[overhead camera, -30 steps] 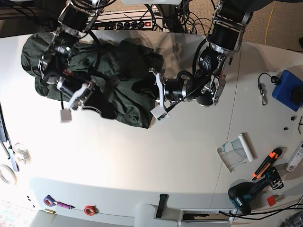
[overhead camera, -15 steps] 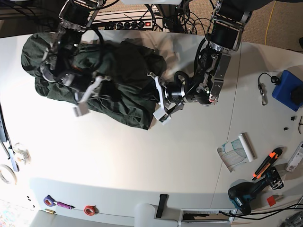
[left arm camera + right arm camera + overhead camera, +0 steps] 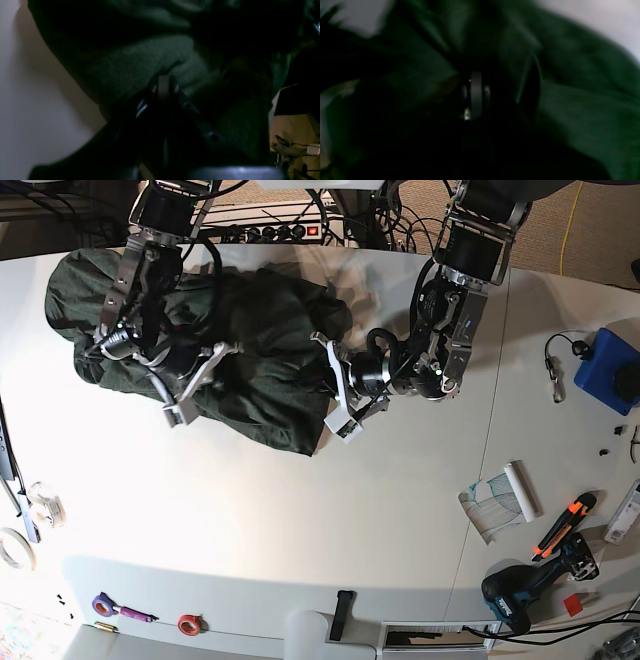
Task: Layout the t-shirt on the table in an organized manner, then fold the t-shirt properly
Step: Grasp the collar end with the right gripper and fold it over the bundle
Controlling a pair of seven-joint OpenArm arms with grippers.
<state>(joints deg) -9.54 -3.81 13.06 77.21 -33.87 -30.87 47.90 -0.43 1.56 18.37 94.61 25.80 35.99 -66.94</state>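
Observation:
The dark green t-shirt [image 3: 260, 360] lies crumpled in a heap at the table's far left. My right gripper [image 3: 190, 385] is moving over its middle part. In the blurred, dark right wrist view the right gripper [image 3: 476, 95] looks shut, with folds of the t-shirt [image 3: 570, 100] all around it. My left gripper [image 3: 337, 395] is at the heap's right edge. Its wrist view shows the left gripper [image 3: 163, 85] with jaws together, over the t-shirt [image 3: 140, 60].
Right of the arms lie a paper roll [image 3: 500, 500], an orange cutter [image 3: 565, 525], a drill [image 3: 520, 590] and a blue box [image 3: 608, 370]. Tape rolls [image 3: 15, 550] sit at the left edge, a red one [image 3: 188, 623] near the front. Cables and a power strip [image 3: 280, 230] line the back.
My right gripper has moved down over the shirt, and the cloth lies almost as before. The left gripper has shifted slightly, staying at the shirt's right edge.

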